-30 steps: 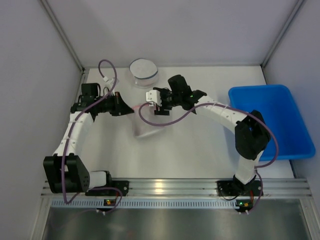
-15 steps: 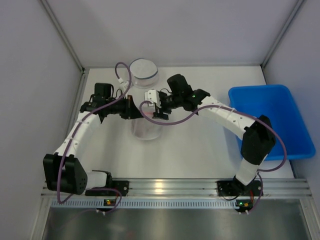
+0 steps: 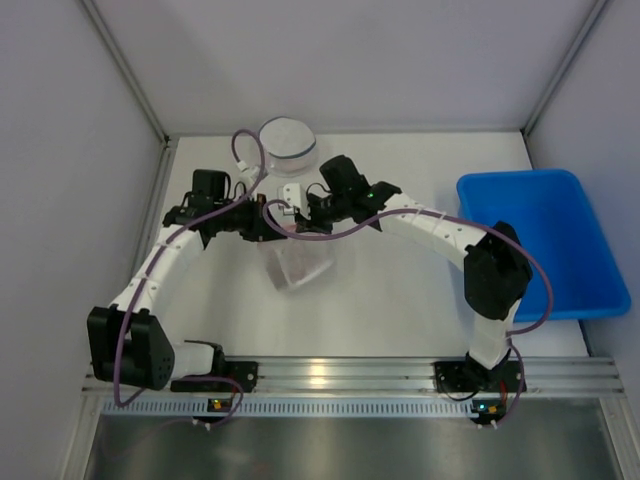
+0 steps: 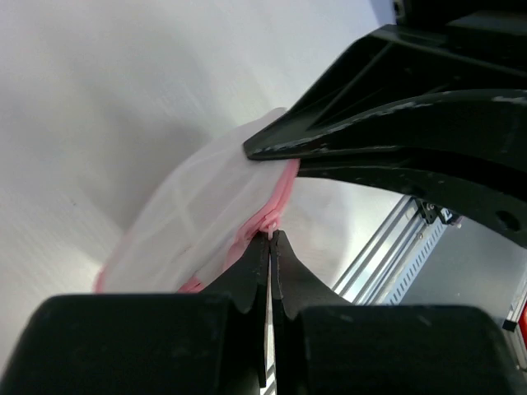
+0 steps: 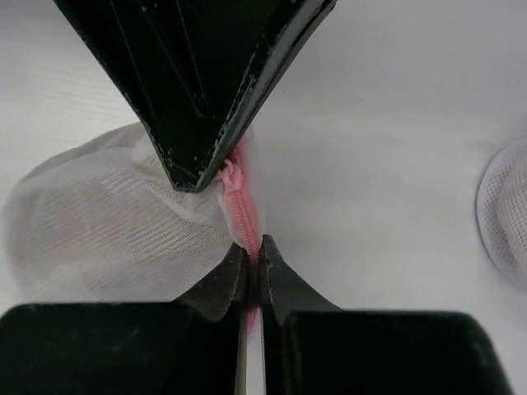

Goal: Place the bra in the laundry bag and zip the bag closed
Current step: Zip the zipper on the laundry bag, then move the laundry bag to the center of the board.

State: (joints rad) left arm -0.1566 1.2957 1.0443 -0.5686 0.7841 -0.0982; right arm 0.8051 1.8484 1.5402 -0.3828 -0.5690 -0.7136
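Left pincer (image 4: pixel 269 239): pressing fully together on the pink zipper (image 5: pixel 240 210) of the white mesh laundry bag (image 3: pixel 298 264). Right pincer (image 5: pixel 251 247): pinching tight on the same zipper, facing the left almost tip to tip. Both arms are reaching inward, elbows bowing outward, meeting above the bag, which is hanging from the pincers centre-left above the surface (image 3: pixel 400 290).

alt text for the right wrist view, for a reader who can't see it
The right gripper, at the bottom, is shut on the pink zipper of a white mesh laundry bag. The left gripper, at the top, pinches the bag beside the zipper pull.
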